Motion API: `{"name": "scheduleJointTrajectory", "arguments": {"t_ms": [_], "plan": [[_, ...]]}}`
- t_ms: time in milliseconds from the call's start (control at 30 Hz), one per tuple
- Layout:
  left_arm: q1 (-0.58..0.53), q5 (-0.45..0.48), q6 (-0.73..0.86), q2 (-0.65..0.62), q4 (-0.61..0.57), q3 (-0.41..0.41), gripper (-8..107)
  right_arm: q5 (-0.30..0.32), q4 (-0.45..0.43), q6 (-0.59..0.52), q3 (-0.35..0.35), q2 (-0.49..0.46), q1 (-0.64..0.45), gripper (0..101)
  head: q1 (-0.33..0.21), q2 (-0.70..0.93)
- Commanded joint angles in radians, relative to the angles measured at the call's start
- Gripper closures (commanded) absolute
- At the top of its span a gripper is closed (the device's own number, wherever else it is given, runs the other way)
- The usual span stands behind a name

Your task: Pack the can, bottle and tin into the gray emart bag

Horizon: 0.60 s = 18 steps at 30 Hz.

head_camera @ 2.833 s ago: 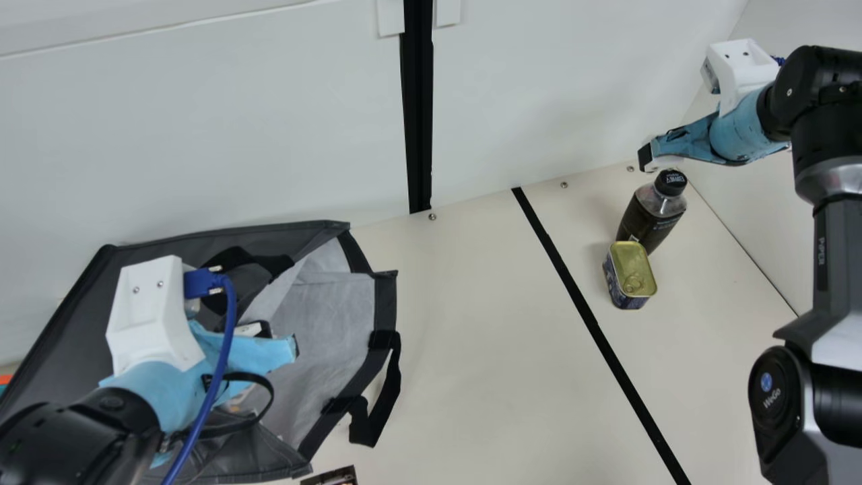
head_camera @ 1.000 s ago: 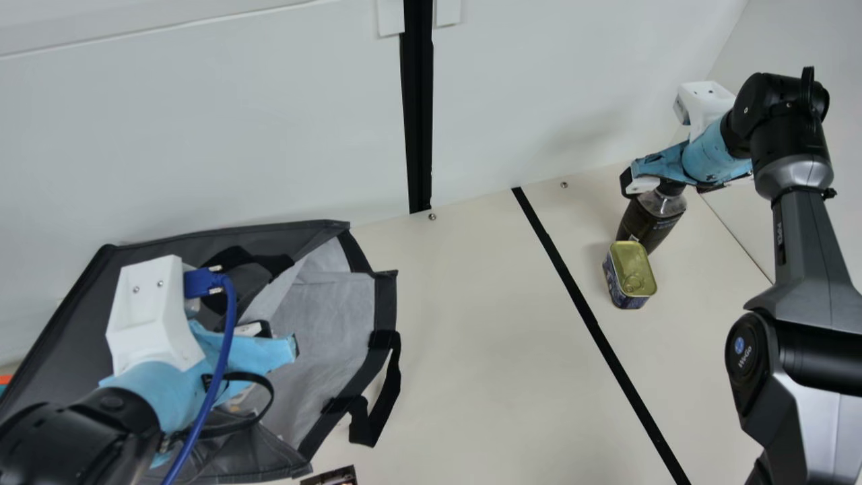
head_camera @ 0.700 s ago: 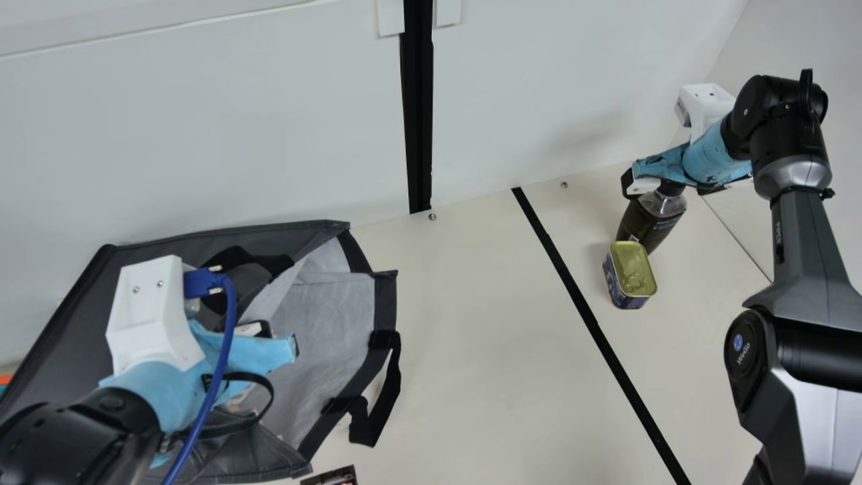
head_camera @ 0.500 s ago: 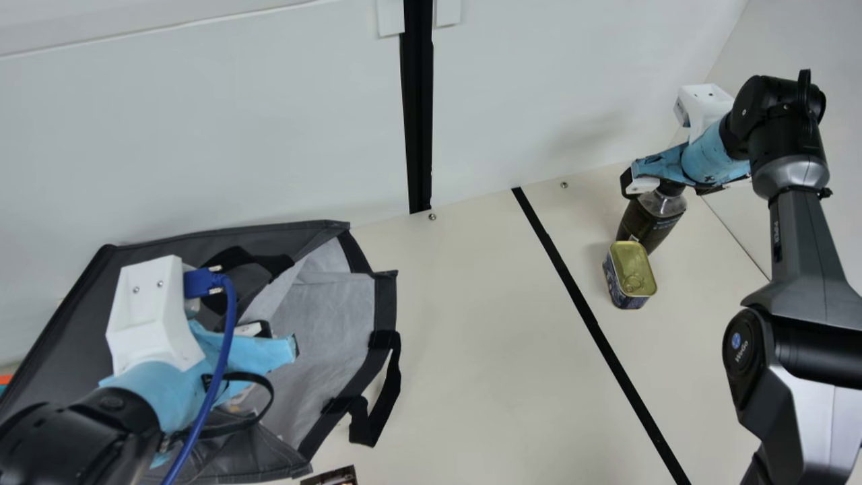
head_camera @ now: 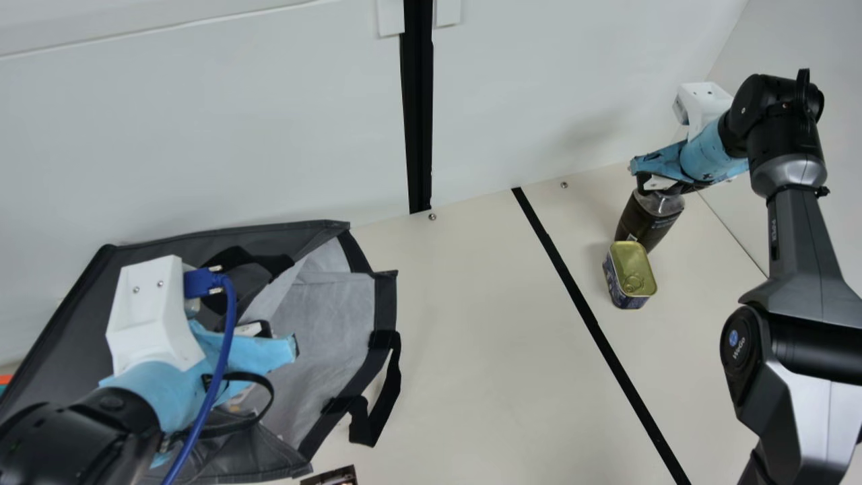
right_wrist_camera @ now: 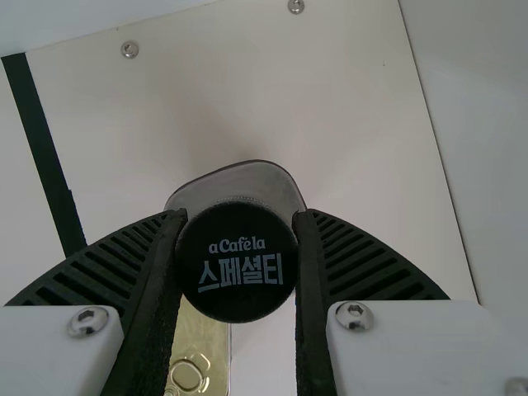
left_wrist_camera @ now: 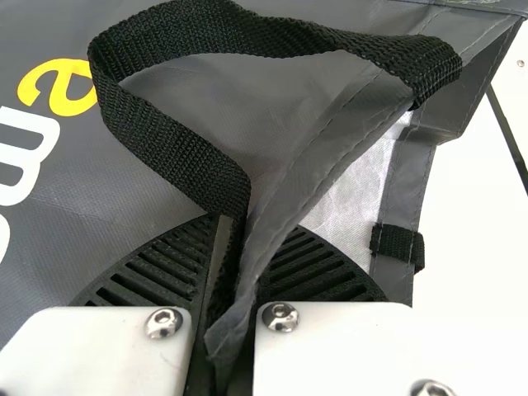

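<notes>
Cut off at the near edge, a dark item is lying on the tabletop. The left tool is pinching the gray bag's edge and strap, nearly closed, and partly covering indistinct contents. Beyond, the tin is standing, partly hiding the bottle; the right tool is gripping the bottle's cap, parted by its width

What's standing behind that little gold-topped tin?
In the main view, a dark bottle stands behind the tin. Its clear shoulder and dark side show. The tin hides part of its base; the right hand hides its cap there, but the right wrist view shows it.
</notes>
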Motion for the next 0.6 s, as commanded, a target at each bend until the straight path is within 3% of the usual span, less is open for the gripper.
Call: {"name": "scheduleJointTrajectory", "arguments": {"t_ms": [0, 567], "plan": [[0.0, 0.0, 0.0, 0.0, 0.0, 0.0, 89, -0.002, 0.002, -0.004, -0.002, -0.005, -0.003, 101, -0.023, -0.001], [0.0, 0.0, 0.0, 0.0, 0.0, 0.0, 89, -0.002, 0.037, -0.045, -0.003, -0.052, -0.009, 101, -0.023, -0.001]]}}
